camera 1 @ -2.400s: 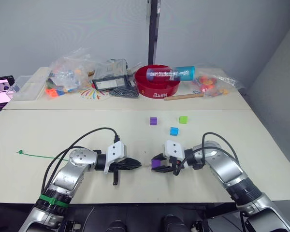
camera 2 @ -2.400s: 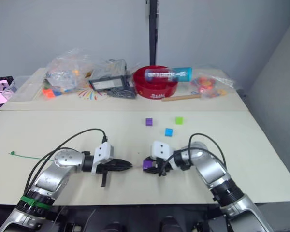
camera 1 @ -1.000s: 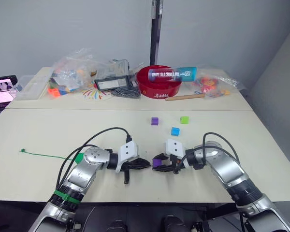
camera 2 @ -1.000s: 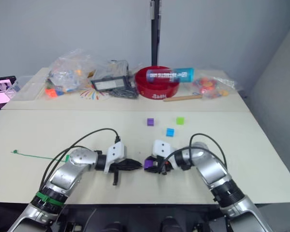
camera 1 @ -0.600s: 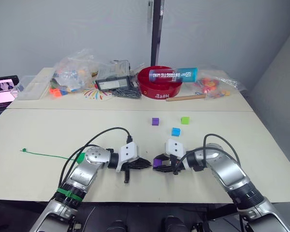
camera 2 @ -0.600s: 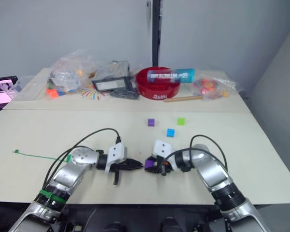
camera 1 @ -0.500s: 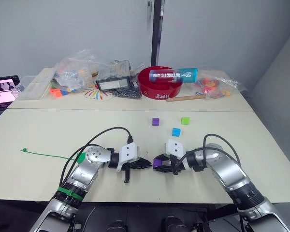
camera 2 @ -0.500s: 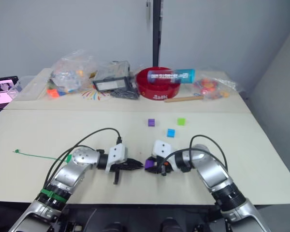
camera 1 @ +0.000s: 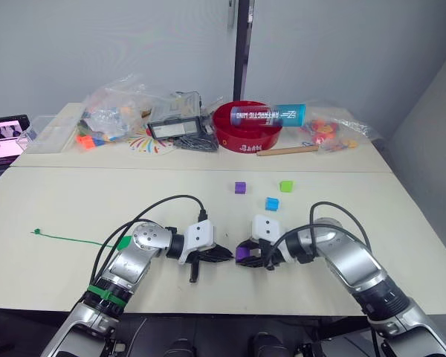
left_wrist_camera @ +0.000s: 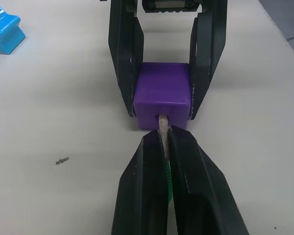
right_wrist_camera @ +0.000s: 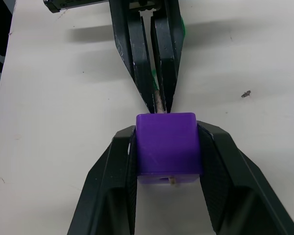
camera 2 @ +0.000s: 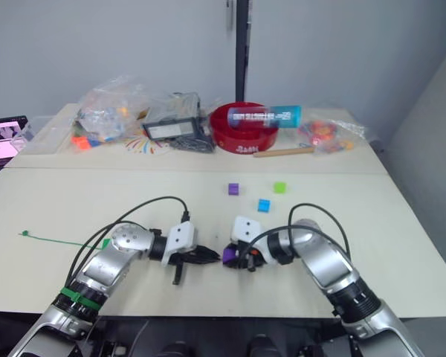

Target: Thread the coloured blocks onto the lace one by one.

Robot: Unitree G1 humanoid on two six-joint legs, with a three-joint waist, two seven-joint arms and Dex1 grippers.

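My right gripper (camera 1: pixel 244 253) is shut on a purple block (right_wrist_camera: pixel 167 144), holding it just above the table near the front edge. Facing it, my left gripper (left_wrist_camera: pixel 162 139) is shut on the pale stiff tip of the green lace (left_wrist_camera: pixel 167 172). The tip is inside the block's hole, and a pale end shows at the block's other face. The lace (camera 1: pixel 67 239) trails left across the table to its knot (camera 1: pixel 36 231). A dark green block (camera 1: pixel 123 242) sits by my left forearm. Farther back lie a second purple block (camera 1: pixel 240 187), a blue one (camera 1: pixel 271 203) and a light green one (camera 1: pixel 285 186).
At the table's back stand a red bowl (camera 1: pixel 245 128) with a blue tube (camera 1: pixel 267 114) across it, a wooden stick (camera 1: pixel 286 149), plastic bags of toys (camera 1: pixel 108 111) and a lit screen (camera 1: pixel 4 137) at far left.
My left gripper has moved right with the lace tip until it meets the purple block. The right gripper has held the block almost still.
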